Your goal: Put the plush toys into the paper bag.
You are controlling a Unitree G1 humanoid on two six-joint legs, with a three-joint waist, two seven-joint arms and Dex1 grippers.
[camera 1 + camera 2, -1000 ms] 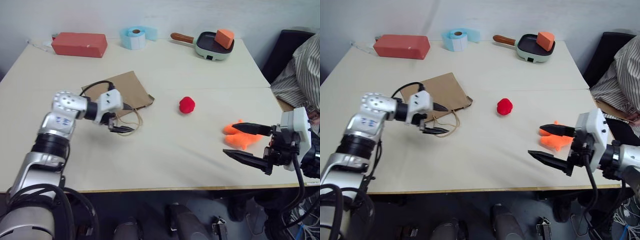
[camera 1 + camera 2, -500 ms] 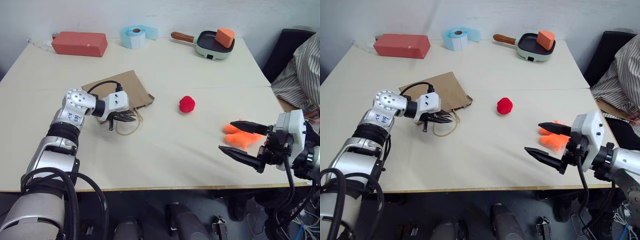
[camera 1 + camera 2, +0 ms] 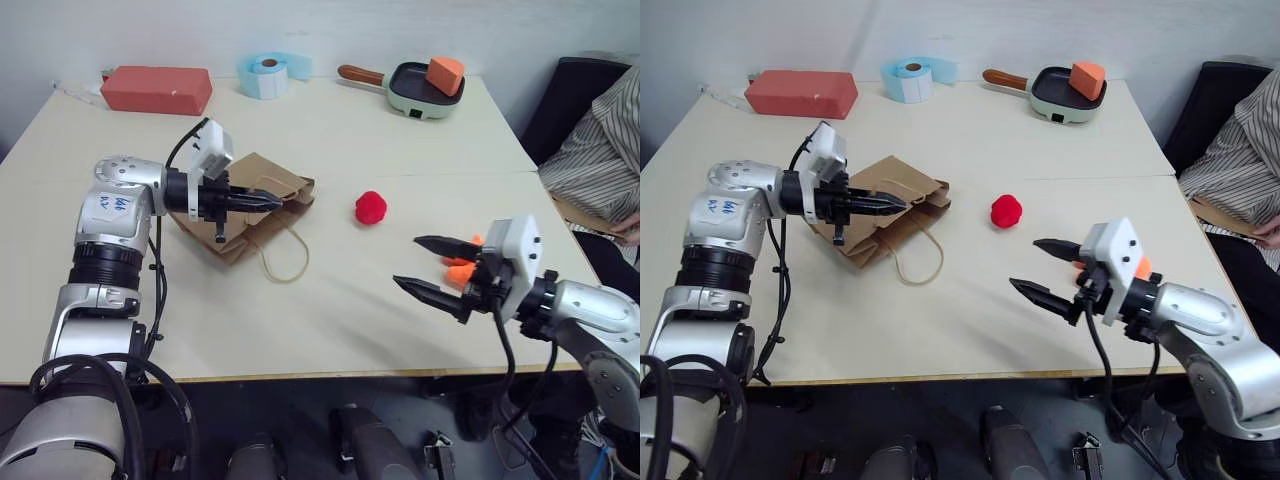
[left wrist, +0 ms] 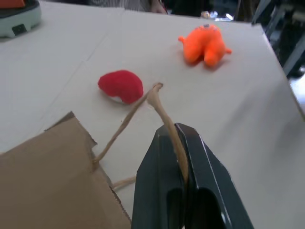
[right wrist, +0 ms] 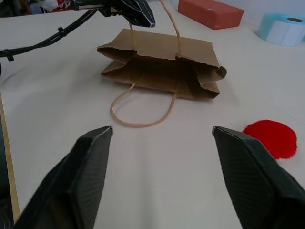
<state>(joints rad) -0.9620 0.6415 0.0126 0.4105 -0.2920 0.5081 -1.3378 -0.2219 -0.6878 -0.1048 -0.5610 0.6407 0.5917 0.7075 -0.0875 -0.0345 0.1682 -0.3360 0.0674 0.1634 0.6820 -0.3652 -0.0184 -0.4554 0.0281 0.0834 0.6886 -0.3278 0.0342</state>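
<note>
The brown paper bag (image 3: 245, 215) lies on its side at the table's left. My left gripper (image 3: 275, 200) is shut on its upper cord handle (image 4: 162, 107) and holds that side lifted, so the mouth gapes toward the toys. The lower handle loop (image 3: 285, 262) rests on the table. A small red fuzzy ball (image 3: 371, 207) sits just right of the bag's mouth. The orange plush creature (image 4: 205, 44) lies further right, mostly hidden behind my right gripper (image 3: 405, 261), which hovers open and empty, pointing toward the bag (image 5: 162, 67).
Along the far edge stand a red brick-like box (image 3: 156, 88), a pale blue tape roll (image 3: 268, 74) and a green pan (image 3: 420, 90) holding an orange block (image 3: 445, 73). A person in a striped sleeve (image 3: 600, 165) sits at the right edge.
My left gripper shut on the bag's handle and rose, lifting the bag's upper side and opening its mouth. My right gripper moved left, in front of the orange toy.
</note>
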